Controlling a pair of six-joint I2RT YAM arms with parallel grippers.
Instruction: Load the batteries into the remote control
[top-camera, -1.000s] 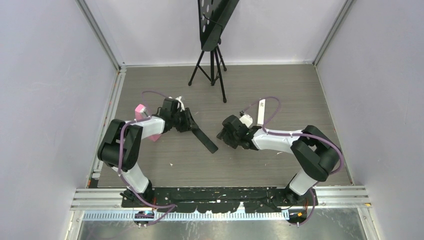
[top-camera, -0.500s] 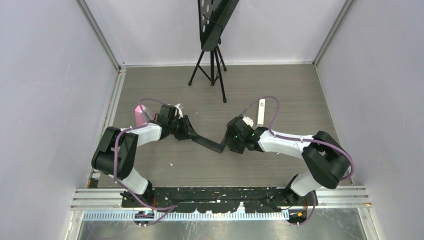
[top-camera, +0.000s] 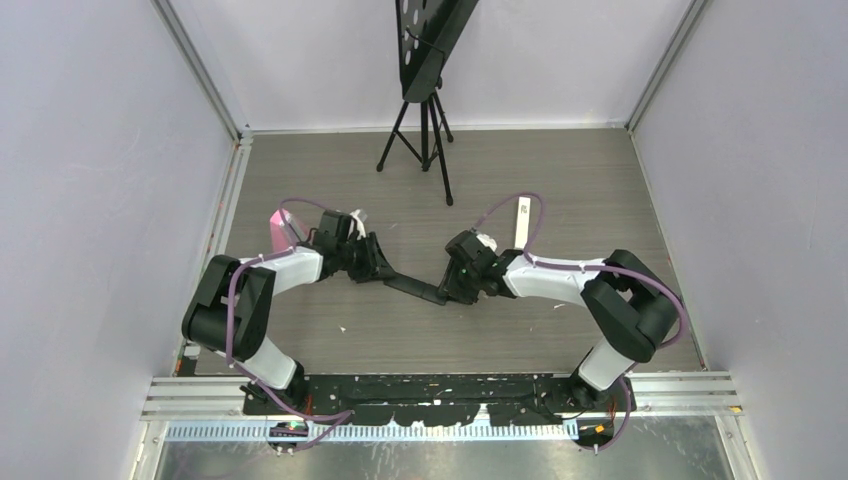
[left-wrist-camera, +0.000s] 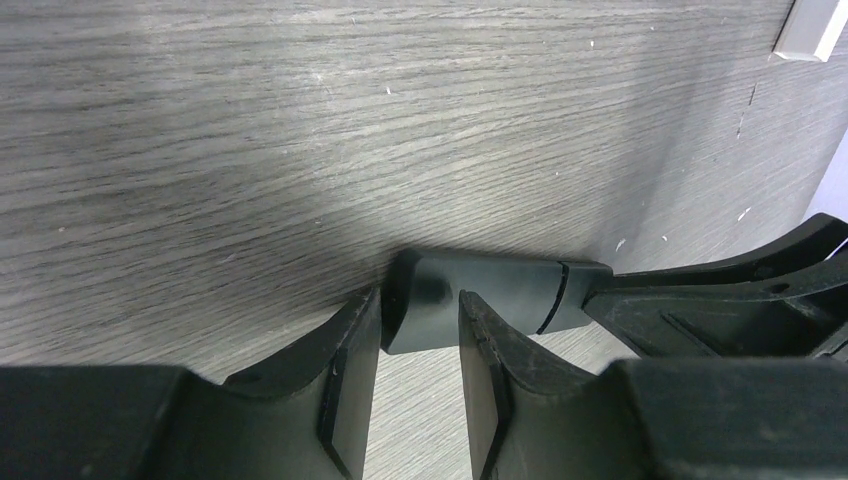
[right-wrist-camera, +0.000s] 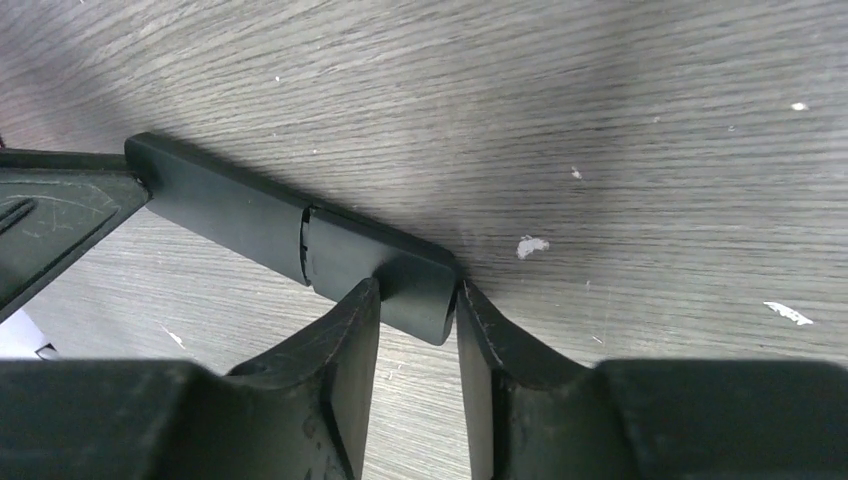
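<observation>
The left end effector (left-wrist-camera: 418, 297) stands narrow, its two dark fingers (left-wrist-camera: 350, 345) pressed on either side of one rounded end of a long slim black plastic remote control (left-wrist-camera: 490, 290). The right end effector (right-wrist-camera: 417, 287) is likewise closed to a narrow gap on the opposite end of the remote control, one finger at the short end face and the other over one long edge. The remote control thus spans the gap between the two end effectors, lying nearly level and slanting a little toward the near side at its right end in the top view. Whether its underside touches the grey wood-grain bench (top-camera: 330, 160) cannot be told; a soft shadow lies beneath it. The visible face is plain matt black with rounded corners and no buttons showing. A thin cross seam splits the body into two parts, nearer the right end effector's end. Beyond the remote control's right end, on the far side, lies a slim white strip (top-camera: 523, 222). Past its left end, beside the left arm, sits a small pink object (top-camera: 279, 220). Farther back from the remote control stands a black tripod (top-camera: 425, 140).
</observation>
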